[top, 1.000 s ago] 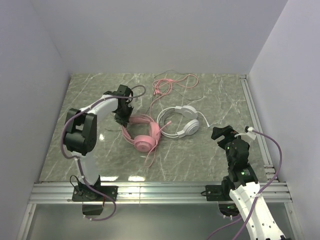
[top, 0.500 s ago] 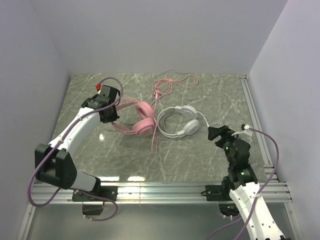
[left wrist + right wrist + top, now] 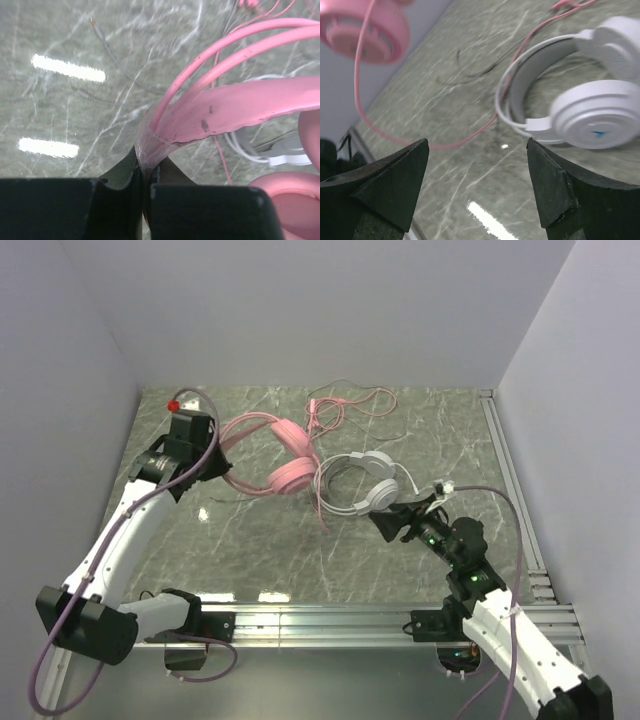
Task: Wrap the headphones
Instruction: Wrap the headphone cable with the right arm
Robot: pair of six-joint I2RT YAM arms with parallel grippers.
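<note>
On the marble table (image 3: 250,560), the left gripper (image 3: 145,186) pinches the pink headphones (image 3: 270,445) beside the white headphones (image 3: 360,480). The right gripper (image 3: 392,524) is spread wide. The pink cord (image 3: 350,400) lies loose, so nothing is wrapped yet.

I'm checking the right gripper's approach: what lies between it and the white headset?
Only the thin pink cable crosses the marble table between the open right gripper and the white headset, seen in the right wrist view.

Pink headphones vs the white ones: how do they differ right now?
Colour: the pink headphones are all pink, the white headphones white. Grip: the left gripper is shut on the pink headband; the white pair is untouched, the open right gripper short of it. Pose: pink is held up, white lies on the table. Both are over-ear, cables unwrapped.
</note>
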